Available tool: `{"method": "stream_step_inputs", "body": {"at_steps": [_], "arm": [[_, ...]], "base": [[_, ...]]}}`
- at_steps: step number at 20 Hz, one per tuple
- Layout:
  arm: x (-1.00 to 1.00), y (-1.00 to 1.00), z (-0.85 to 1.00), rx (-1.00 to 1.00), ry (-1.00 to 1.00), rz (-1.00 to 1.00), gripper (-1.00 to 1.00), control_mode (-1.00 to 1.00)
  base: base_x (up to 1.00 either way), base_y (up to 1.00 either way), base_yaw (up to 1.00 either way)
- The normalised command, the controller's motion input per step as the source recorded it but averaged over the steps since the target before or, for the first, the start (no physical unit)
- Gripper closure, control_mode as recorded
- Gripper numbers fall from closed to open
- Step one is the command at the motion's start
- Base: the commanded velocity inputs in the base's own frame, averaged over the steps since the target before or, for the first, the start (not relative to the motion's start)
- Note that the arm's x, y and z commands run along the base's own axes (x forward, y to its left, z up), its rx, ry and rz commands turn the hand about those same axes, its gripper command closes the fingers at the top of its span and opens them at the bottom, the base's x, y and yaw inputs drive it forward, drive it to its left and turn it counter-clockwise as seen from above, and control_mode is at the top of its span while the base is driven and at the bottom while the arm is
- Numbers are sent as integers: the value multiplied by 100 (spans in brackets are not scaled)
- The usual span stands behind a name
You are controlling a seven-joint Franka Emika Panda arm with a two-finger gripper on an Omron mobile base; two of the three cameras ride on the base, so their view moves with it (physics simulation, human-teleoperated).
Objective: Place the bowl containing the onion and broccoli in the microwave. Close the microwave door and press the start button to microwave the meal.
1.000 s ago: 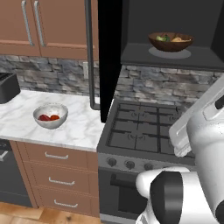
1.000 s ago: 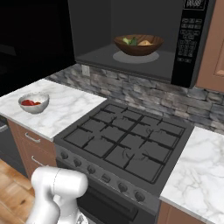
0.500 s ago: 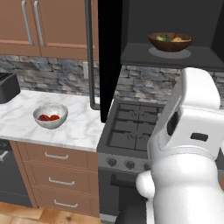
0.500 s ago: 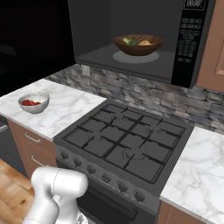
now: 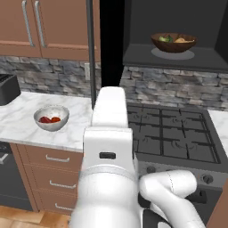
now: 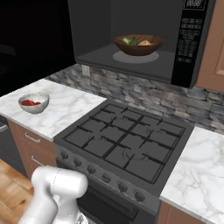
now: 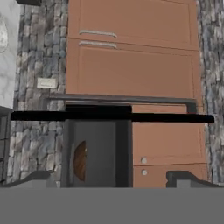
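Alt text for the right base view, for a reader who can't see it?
A wooden bowl holding broccoli and an onion sits inside the open microwave above a black gas stove. A small white bowl of red pieces rests on the marble counter at left.

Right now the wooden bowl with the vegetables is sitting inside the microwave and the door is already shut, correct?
Not quite. The wooden bowl does sit inside the microwave, with the onion and broccoli in it, but the microwave door stands wide open, swung out to the left. The left base view shows it edge on beside the open cavity.
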Motion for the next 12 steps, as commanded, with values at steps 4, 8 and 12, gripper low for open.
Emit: {"method": "stream_step_inputs", "body": {"at_steps": [4,8,12], "arm": [[63,60,-11,-7,7,-8,-100,-100],[81,44,-10,-4,5,-12,-100,-100],[92,36,-18,-5,8,-14,-100,-100]], "base": [[0,0,0],[0,0,0],[0,0,0]]}}
